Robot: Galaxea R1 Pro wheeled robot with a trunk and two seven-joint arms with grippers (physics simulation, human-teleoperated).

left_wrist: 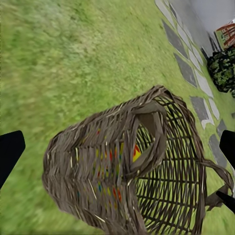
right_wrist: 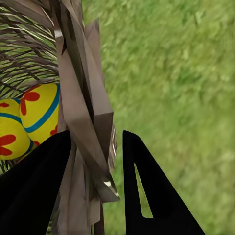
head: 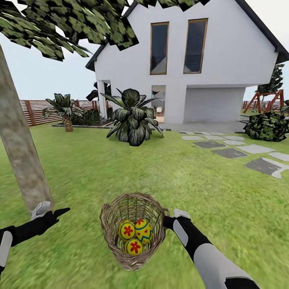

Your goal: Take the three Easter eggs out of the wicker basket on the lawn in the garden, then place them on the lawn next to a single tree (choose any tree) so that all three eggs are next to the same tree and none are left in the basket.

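The wicker basket [head: 120, 249] hangs tilted above the lawn [head: 80, 168] just in front of me. Three Easter eggs [head: 135, 237], yellow with red flowers and blue bands, lie inside it. My right gripper [head: 167, 220] is at the basket's right rim. In the right wrist view, the right gripper [right_wrist: 96, 134] is shut on the wicker rim [right_wrist: 83, 112], one finger inside beside two eggs [right_wrist: 36, 112], the other outside. My left gripper [head: 54, 211] hangs open left of the basket, close to the tree trunk [head: 20, 156]. Through the weave of the basket [left_wrist: 98, 166], egg colours show in the left wrist view.
A white house [head: 192, 68] stands ahead, with a large dark-leaved shrub [head: 134, 118] and a short palm [head: 66, 110] before it. Grey stepping stones [head: 230, 152] run to the right toward a bush [head: 267, 126]. A slatted fence [head: 34, 110] closes the left side.
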